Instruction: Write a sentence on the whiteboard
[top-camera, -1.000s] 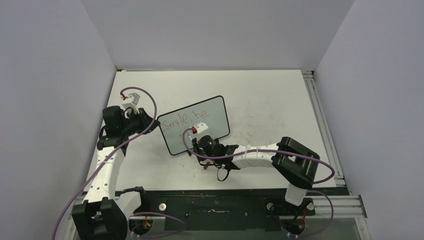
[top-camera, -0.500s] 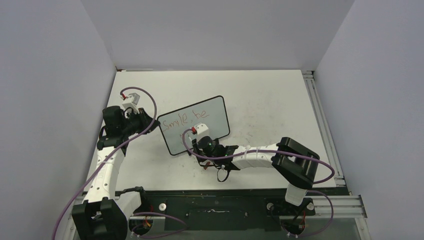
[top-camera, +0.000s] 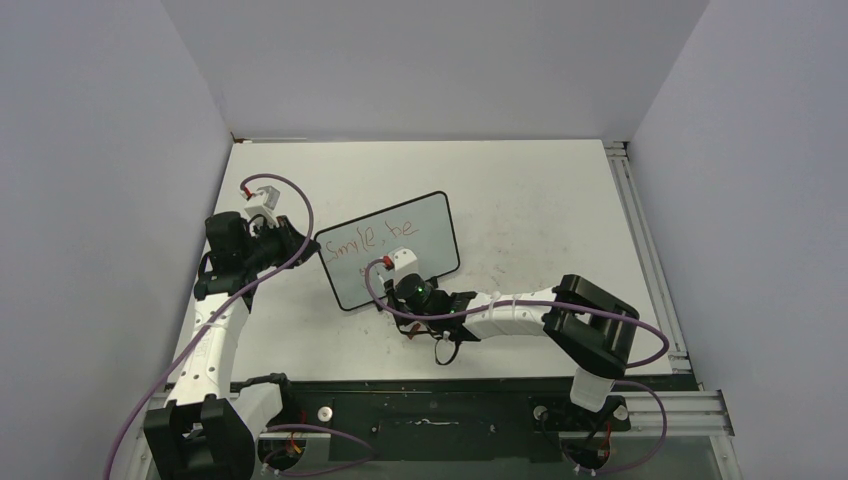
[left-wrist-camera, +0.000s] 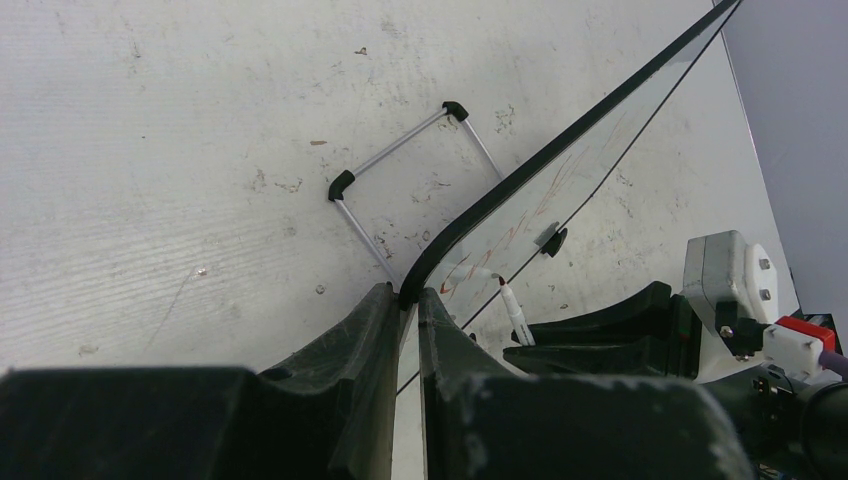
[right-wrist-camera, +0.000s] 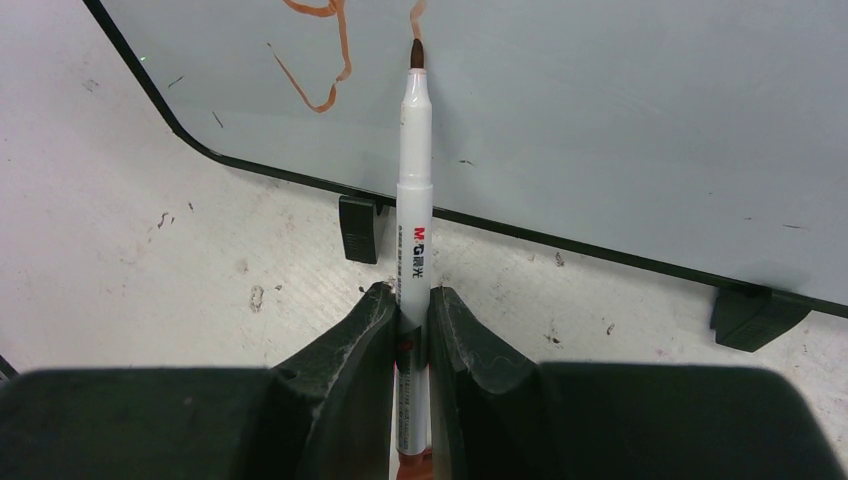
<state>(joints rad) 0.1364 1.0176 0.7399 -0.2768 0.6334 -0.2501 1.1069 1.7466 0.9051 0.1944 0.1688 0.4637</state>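
Right wrist view, marker (right-wrist-camera: 414, 190) pinched by right claw (right-wrist-camera: 412, 296), tip touching whiteboard (right-wrist-camera: 620, 120) at a stroke of the sentence (right-wrist-camera: 322, 62), whiteboard corner clamped by left claw (left-wrist-camera: 408, 300), feet on desk (right-wrist-camera: 150, 250).

Likely lab: white-walled booth (top-camera: 430, 70), aluminium rail (top-camera: 641, 240).

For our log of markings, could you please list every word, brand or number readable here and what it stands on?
"Smile, be": red handwritten lettering on the pale, black-framed whiteboard.
"M&G": on the slim white marker pen, on its barrel; smaller print beneath is too small to read.
Red strokes near the pen tip: no readable word yet.
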